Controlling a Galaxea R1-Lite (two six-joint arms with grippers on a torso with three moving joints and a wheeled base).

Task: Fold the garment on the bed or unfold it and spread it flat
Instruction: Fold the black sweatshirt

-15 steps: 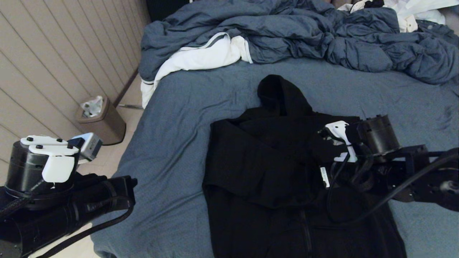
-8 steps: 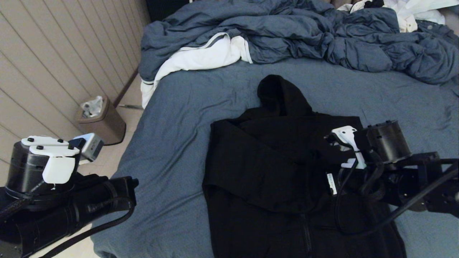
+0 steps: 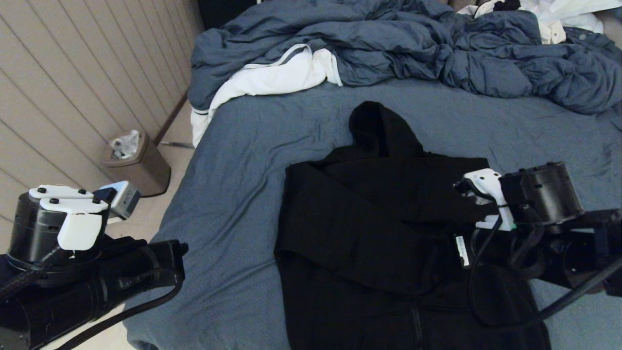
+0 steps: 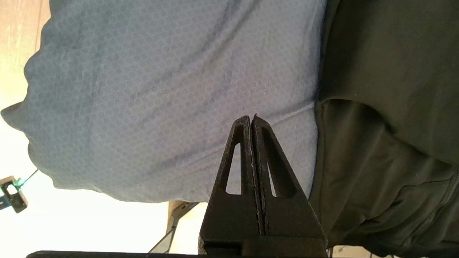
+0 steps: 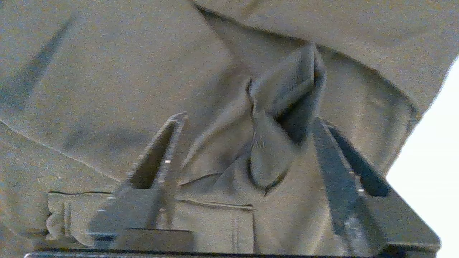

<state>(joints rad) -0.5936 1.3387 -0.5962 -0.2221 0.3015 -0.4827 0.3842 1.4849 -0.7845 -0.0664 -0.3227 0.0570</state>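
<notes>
Over the garment point(image 3: 369, 228), right hand point(image 5: 247, 122) has opened and drawn back.

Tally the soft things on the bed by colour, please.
Black: 1, hoodie
Blue-grey: 2, duvet, sheet
White: 2, cloth with grey trim, cloth at far right corner
Total: 5

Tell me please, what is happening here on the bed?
A two-armed robot is folding a black hoodie on the bed. Both sleeves already lie folded across the chest. The right gripper is over the hoodie's right side, jaws open, with a fold of fabric between them. The left gripper is shut, parked off the bed's left edge.
</notes>
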